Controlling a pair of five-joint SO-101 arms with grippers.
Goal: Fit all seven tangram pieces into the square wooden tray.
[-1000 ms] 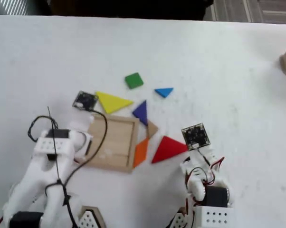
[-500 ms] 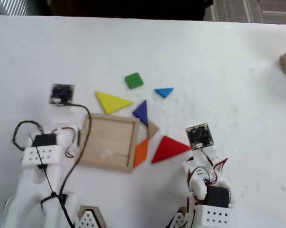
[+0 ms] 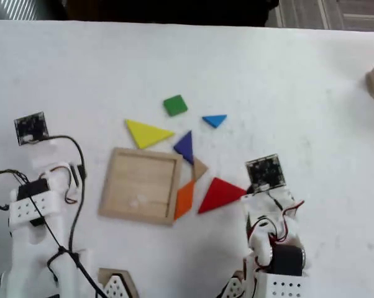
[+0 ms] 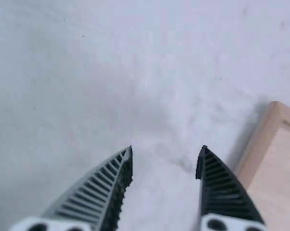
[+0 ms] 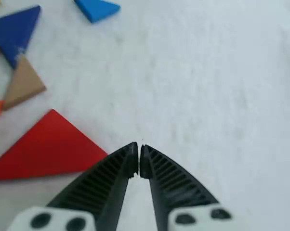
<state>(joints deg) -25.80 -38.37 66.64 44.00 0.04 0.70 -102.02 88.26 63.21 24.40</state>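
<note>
The left gripper has jaws spread, empty, beside the wooden tray; the right gripper has jaws pressed together beside the red triangle. The tray lies lower centre-left in the high view, floor bare, the yellow triangle just beyond.

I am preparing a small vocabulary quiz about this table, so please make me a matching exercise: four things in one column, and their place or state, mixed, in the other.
Column one:
1. left hand
2. right hand
3. orange piece
4. tray

Column two:
A. nothing inside it
B. shut, next to the red triangle
C. open, near an edge of the tray
D. between the tray and the red triangle

Pairs: 1-C, 2-B, 3-D, 4-A
</note>
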